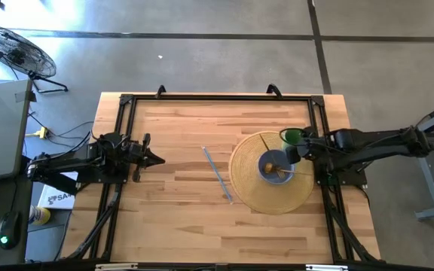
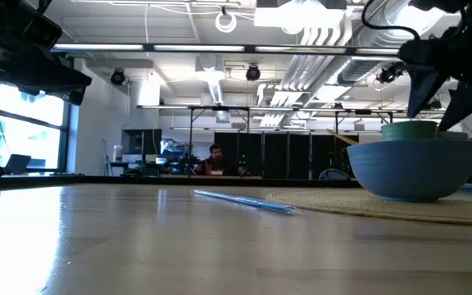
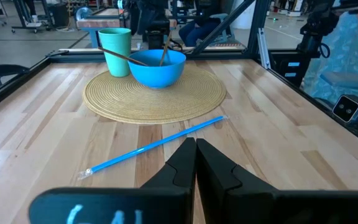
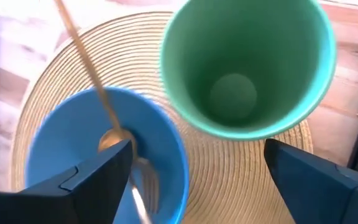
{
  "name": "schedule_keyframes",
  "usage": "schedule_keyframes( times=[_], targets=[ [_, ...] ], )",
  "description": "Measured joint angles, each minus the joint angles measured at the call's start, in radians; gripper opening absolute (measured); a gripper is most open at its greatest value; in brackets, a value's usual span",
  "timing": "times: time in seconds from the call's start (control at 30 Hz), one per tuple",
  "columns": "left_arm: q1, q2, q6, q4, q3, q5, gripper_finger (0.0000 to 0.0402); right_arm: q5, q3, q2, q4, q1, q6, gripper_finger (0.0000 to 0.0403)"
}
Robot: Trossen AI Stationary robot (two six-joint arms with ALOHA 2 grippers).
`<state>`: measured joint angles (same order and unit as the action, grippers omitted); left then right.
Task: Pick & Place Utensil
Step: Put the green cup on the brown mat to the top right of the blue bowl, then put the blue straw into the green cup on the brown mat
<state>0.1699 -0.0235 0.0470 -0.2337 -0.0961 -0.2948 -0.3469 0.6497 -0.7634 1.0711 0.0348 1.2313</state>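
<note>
The tabletop point(image 1: 179, 211) is pale wood in lengthwise strips, light and honey tones alternating, edged by a black frame point(image 1: 126, 102). At about three o'clock on it lies a straw-yellow mat point(image 1: 251, 188) woven in concentric rings. On the mat a bright blue bowl point(image 1: 275, 165) holds tan wooden utensils point(image 4: 86, 59), and at its one o'clock stands a mint-green cup point(image 1: 291, 136). At nine o'clock from the mat lies a light blue straw point(image 1: 217, 175). Both arms are black, as are the left gripper point(image 1: 153, 159) and right gripper point(image 4: 194, 165)
</note>
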Motion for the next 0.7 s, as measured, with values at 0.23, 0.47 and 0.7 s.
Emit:
schedule_keyframes(
  times=[0.23,0.47,0.7],
  targets=[
    [0.000,0.000,0.000,0.000,0.000,0.000,0.0010,0.038,0.143,-0.118,0.021,0.099,-0.001,0.0343],
    [0.000,0.000,0.000,0.000,0.000,0.000,0.0010,-0.067,0.341,-0.318,0.016,0.240,0.018,0.0324],
    [0.000,0.000,0.000,0.000,0.000,0.000,0.0010,-0.161,0.554,-0.564,-0.030,0.312,-0.083,0.0320]
  ],
)
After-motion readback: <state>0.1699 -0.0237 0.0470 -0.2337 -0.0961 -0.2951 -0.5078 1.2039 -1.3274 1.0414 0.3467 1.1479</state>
